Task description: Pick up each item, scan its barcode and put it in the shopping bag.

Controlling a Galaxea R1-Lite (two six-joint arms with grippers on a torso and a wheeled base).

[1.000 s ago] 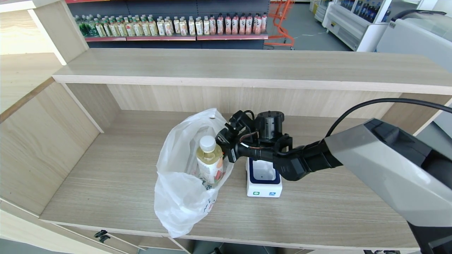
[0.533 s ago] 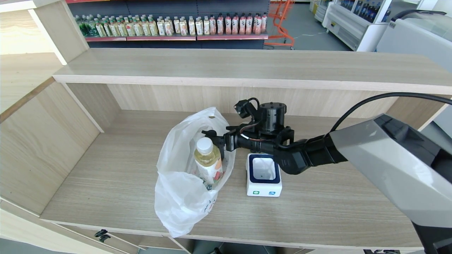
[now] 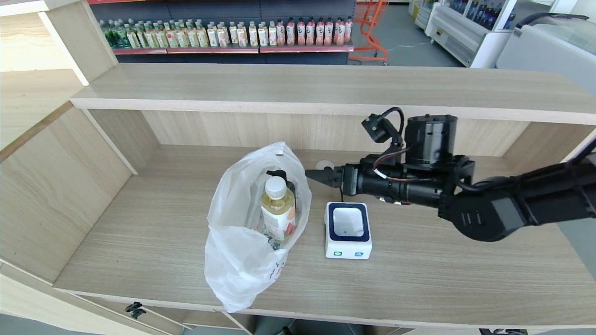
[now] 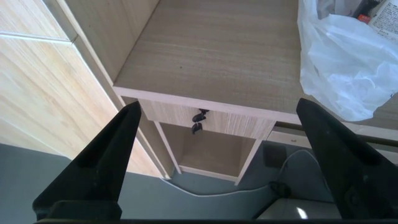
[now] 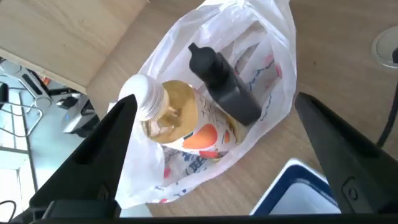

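Note:
A white plastic shopping bag (image 3: 242, 251) stands open on the wooden counter (image 3: 153, 223). Inside it, a tea bottle (image 3: 278, 211) with a white cap stands upright, and a black-topped item (image 3: 278, 177) sits behind it. My right gripper (image 3: 319, 176) hovers open just right of the bag's mouth, above the counter, holding nothing. In the right wrist view the bag (image 5: 273, 37), the tea bottle (image 5: 177, 121) and the black item (image 5: 224, 87) lie below the right gripper (image 5: 214, 102). My left gripper (image 4: 219, 106) is open and hangs over the counter's front edge, near the bag (image 4: 348, 68).
A white barcode scanner (image 3: 348, 229) with a blue-framed window sits right of the bag, below my right arm. A round cable grommet (image 3: 324, 164) lies near the back wall. A raised ledge (image 3: 326, 88) runs above the counter. A drawer handle (image 4: 199, 121) sits under the front edge.
My right gripper let go of the black-topped item, which now stands in the bag. The arm pulled back to the right, clear of the bag and the scanner.

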